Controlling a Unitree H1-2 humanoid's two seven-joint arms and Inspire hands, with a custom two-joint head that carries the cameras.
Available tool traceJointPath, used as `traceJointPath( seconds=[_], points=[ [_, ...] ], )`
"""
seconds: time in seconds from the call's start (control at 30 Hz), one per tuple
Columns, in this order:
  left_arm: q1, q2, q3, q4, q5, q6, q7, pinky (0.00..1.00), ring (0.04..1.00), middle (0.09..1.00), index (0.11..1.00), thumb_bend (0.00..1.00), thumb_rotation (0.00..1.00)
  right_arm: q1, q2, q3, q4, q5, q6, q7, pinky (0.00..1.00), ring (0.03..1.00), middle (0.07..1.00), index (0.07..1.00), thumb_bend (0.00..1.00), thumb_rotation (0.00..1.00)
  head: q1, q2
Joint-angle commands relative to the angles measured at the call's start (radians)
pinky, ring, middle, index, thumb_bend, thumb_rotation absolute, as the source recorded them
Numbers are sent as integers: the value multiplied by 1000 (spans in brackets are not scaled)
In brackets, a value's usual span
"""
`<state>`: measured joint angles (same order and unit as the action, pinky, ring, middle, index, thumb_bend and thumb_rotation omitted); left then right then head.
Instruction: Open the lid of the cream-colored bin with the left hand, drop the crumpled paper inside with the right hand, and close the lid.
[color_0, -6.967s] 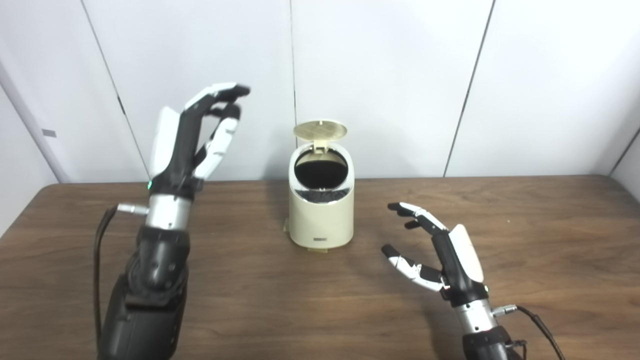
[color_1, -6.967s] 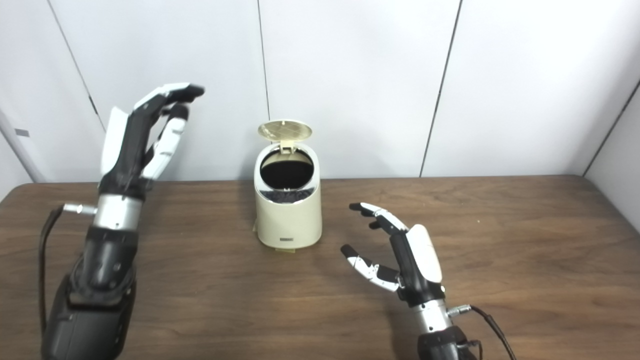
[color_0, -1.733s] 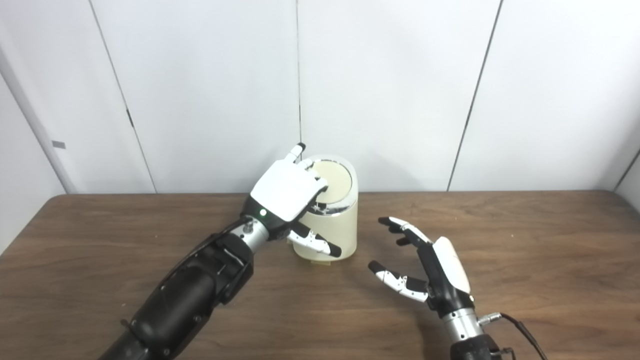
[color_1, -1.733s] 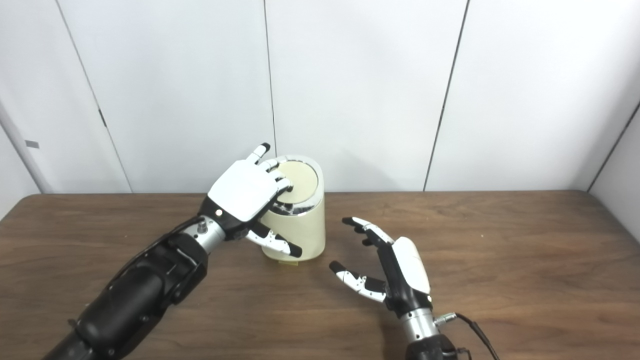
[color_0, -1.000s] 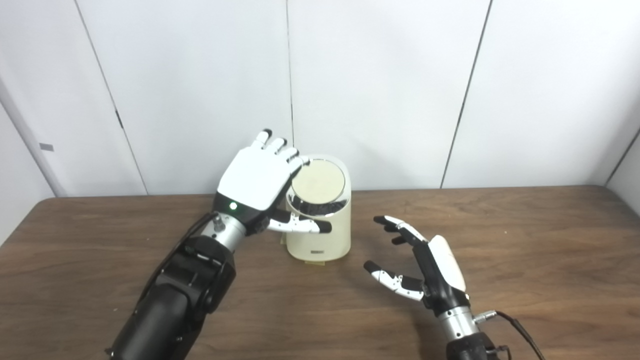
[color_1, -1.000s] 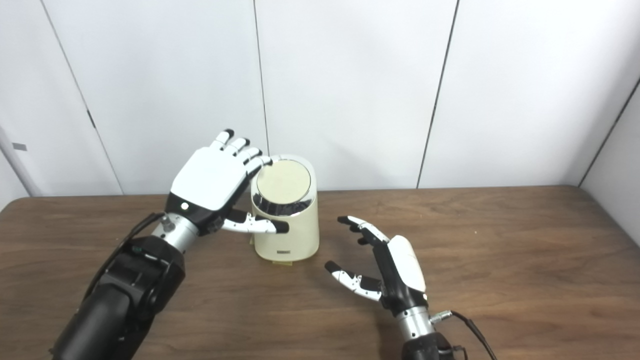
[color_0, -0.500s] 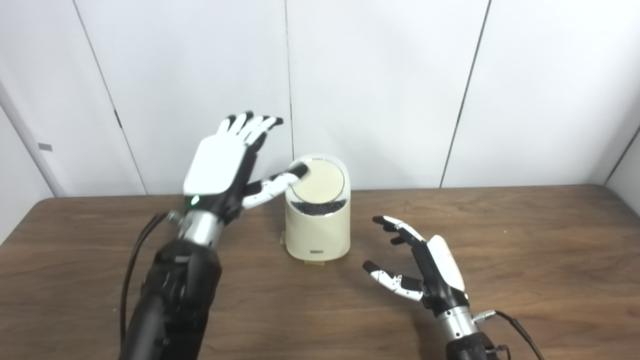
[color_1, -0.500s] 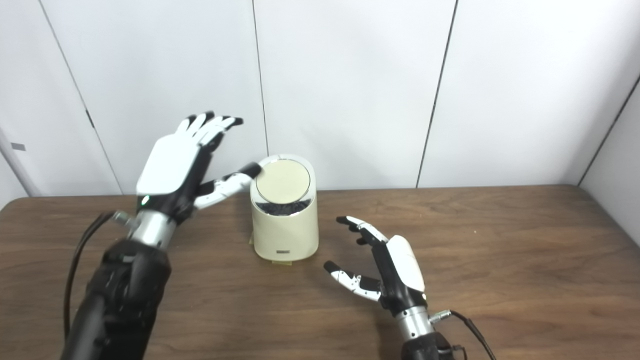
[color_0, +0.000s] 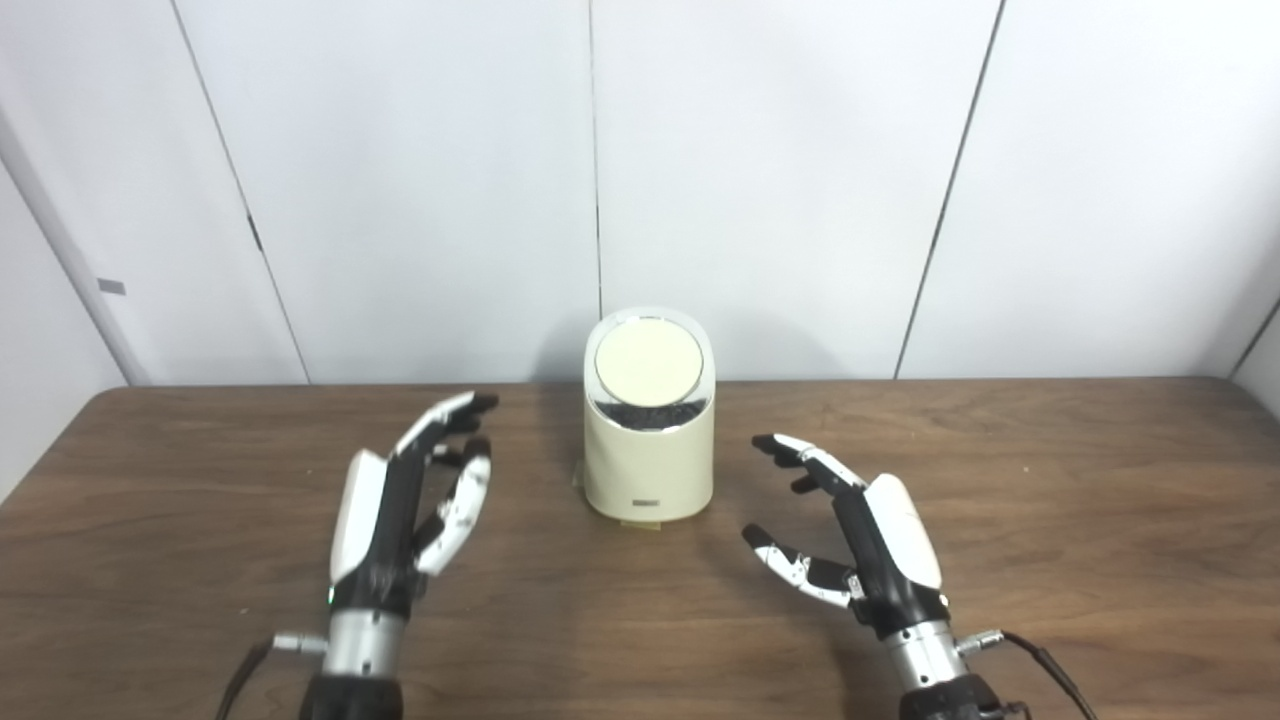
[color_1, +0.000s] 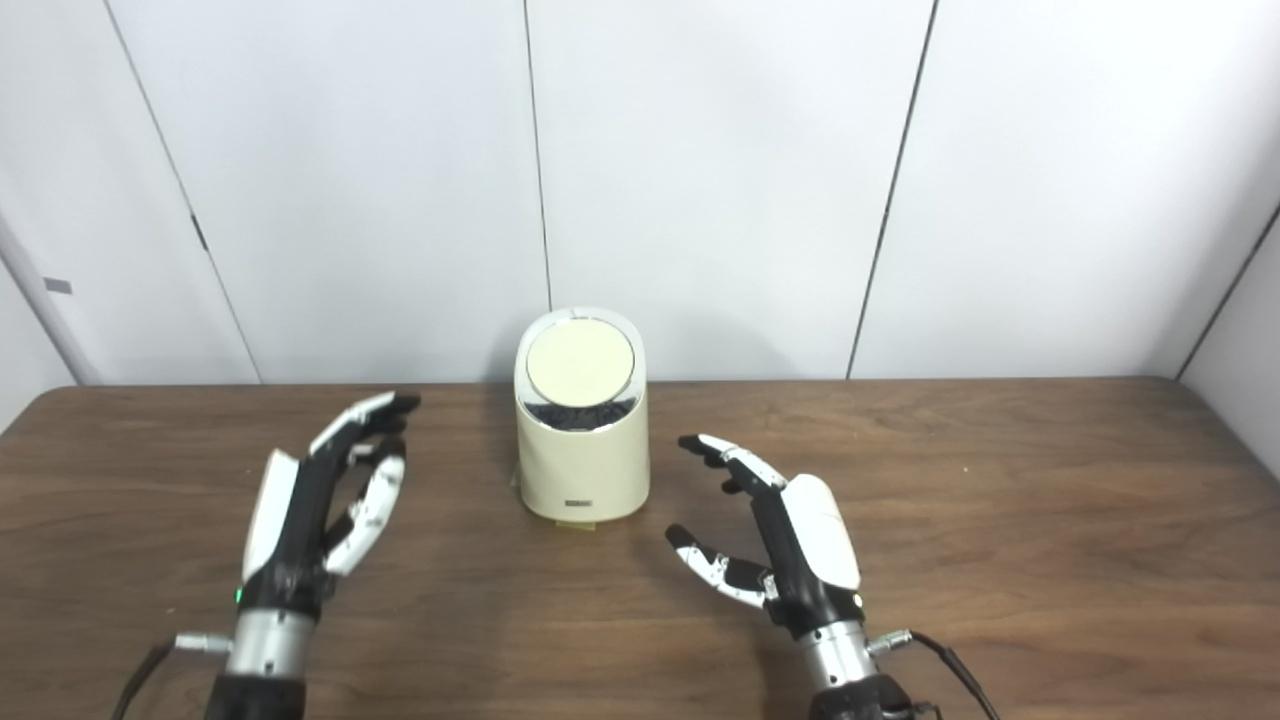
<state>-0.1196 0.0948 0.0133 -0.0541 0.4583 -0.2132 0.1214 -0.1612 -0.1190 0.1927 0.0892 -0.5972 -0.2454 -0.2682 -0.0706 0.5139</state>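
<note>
Reporter: Bin handling — what does it look like?

Editor: Smooth cream-colored plastic bin (color_0: 648, 440), a squat rounded cylinder, stands at the middle of the dark wood-grain table (color_0: 1050, 520) near the wall, its round flat lid (color_0: 648, 363) shut inside a shiny rim. It looks light, rigid and probably slippery; the lid's edge seems the spot to press or lift.

Reporter: And the hands?

Editor: Left hand (color_0: 400, 520) and right hand (color_0: 860, 545) flank it, fingers spread, holding nothing. No crumpled paper shows.

You couldn't see inside the cream-coloured cylindrical bin (color_0: 649, 440); its round lid (color_0: 648, 362) covered the opening. Both forearms ran off the bottom edge, and the brown wooden table (color_0: 1050, 520) was cropped at both sides.
</note>
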Motion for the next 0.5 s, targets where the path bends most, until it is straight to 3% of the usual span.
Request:
traceJointPath(
  seconds=[0.0,0.17,0.3,0.47],
  points=[
    [-13,1,-7,4,4,-71,46,656,772,798,795,204,688,52,11,4,-8,11,-44,-23,625,752,779,761,174,163,1,6],
    [34,3,-18,13,-6,-123,73,641,762,789,787,192,631,78,17,-7,-46,-1,-36,-35,599,729,758,742,212,196,-7,13],
    [83,-1,-23,-1,-34,-148,69,655,761,786,782,194,599,108,24,-19,-77,-5,-60,-64,476,629,733,703,270,130,-10,13],
    [117,-7,-34,-5,-11,-143,78,599,723,759,752,213,392,144,21,-27,-111,-13,-69,-71,478,621,717,682,296,135,-15,5]
  ],
)
